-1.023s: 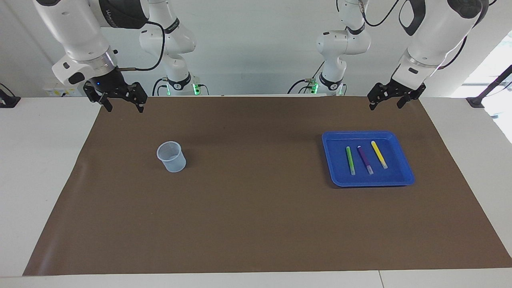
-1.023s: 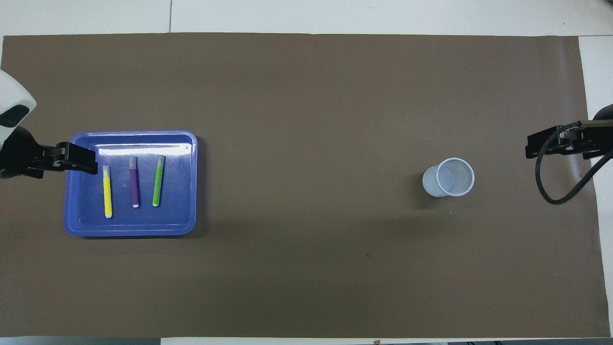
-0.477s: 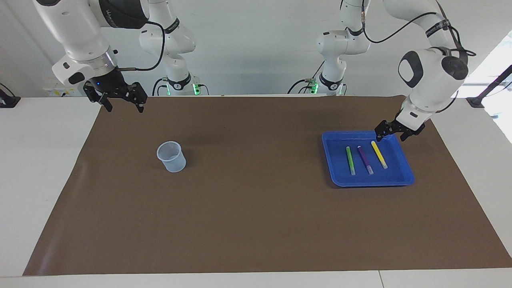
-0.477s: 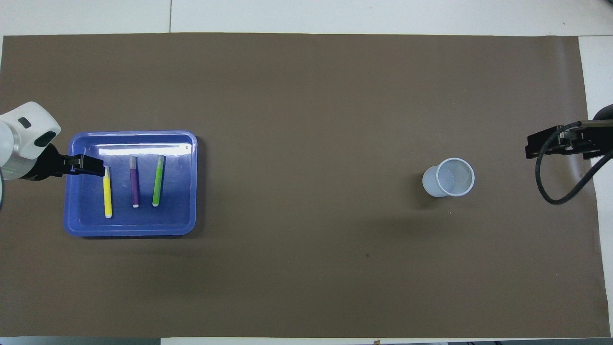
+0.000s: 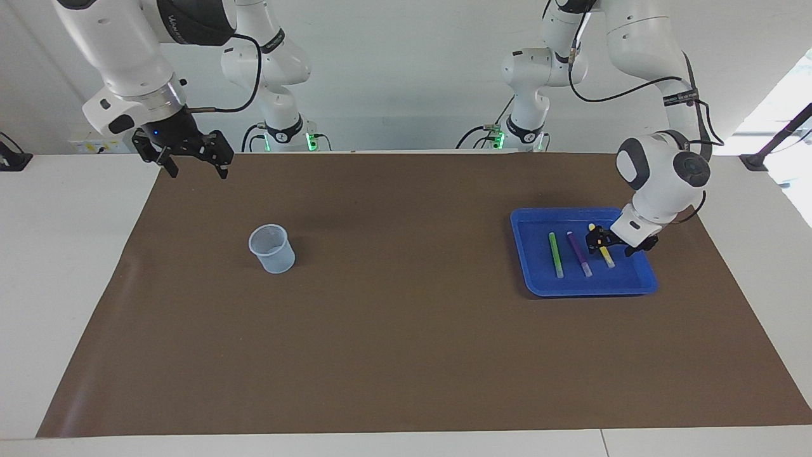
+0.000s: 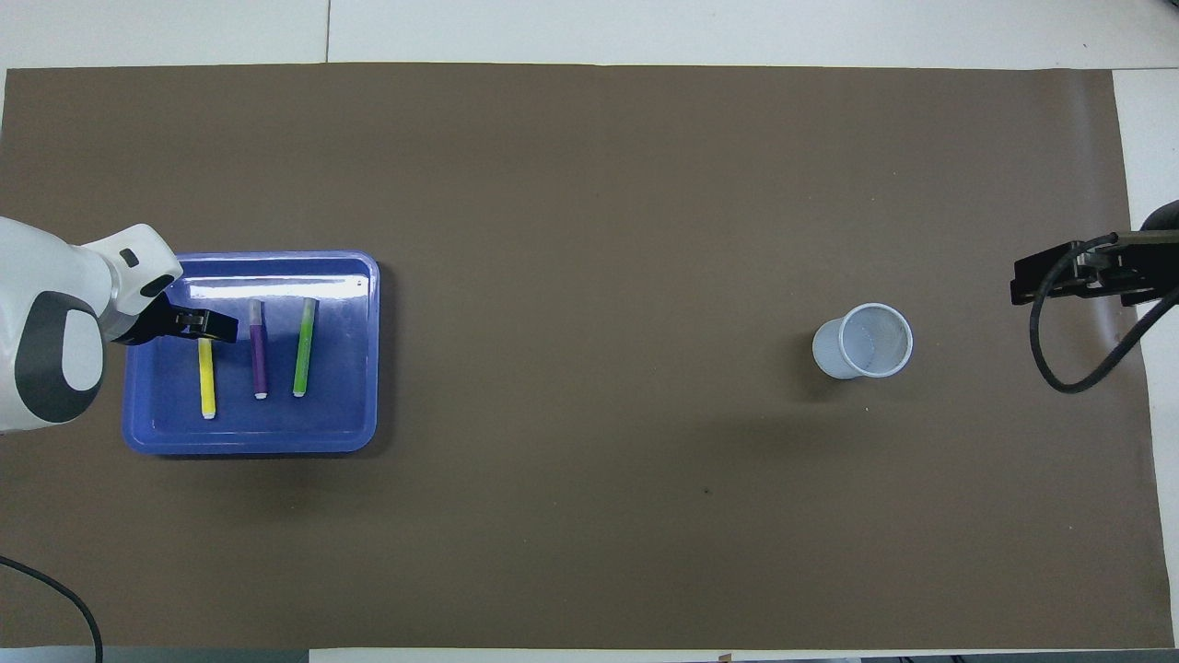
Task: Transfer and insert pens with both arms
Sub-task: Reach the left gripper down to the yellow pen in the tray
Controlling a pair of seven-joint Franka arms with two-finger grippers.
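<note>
Pens, green (image 5: 556, 254), purple (image 5: 579, 253) and yellow (image 5: 602, 251), lie side by side in the blue tray (image 5: 526, 254), where the left pincer (image 5: 608, 243) straddles the yellow one with fingers spread and nothing held, ready to grip, while the right pincer (image 5: 190, 160), also spread and bare, waits at ten o'clock from the cup (image 5: 272, 249).

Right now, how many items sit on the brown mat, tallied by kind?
Pens: 3, green, purple, yellow
Blue tray: 1
Clear cup: 1
Total: 5
</note>
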